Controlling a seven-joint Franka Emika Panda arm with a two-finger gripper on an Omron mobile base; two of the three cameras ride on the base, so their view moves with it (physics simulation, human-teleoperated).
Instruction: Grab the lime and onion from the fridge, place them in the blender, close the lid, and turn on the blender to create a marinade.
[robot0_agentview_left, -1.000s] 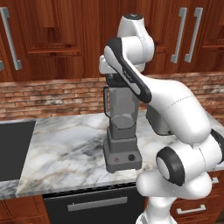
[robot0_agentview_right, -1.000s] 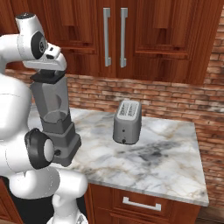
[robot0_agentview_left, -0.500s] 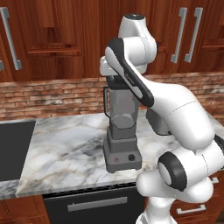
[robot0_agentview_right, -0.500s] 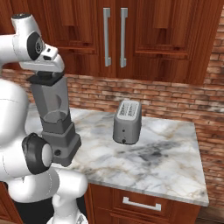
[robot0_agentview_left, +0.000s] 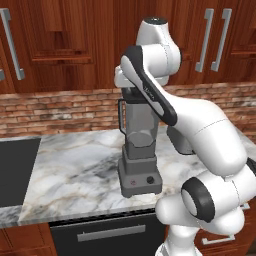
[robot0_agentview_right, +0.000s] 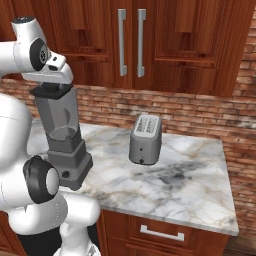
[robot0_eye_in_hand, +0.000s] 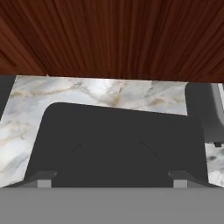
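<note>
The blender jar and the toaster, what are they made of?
The blender jar looks like smoky see-through plastic or glass: the brick wall shows faintly through it. The toaster looks like brushed metal, silvery grey with a soft shine. Everything is rendered, so that's a guess.

arm folded high, gripper (robot0_eye_in_hand: 112, 178) jaws spread wide

The marble counter (robot0_agentview_right: 190, 200) carries the blender (robot0_agentview_right: 65, 145); the toaster (robot0_agentview_right: 145, 139) stands apart.
</note>
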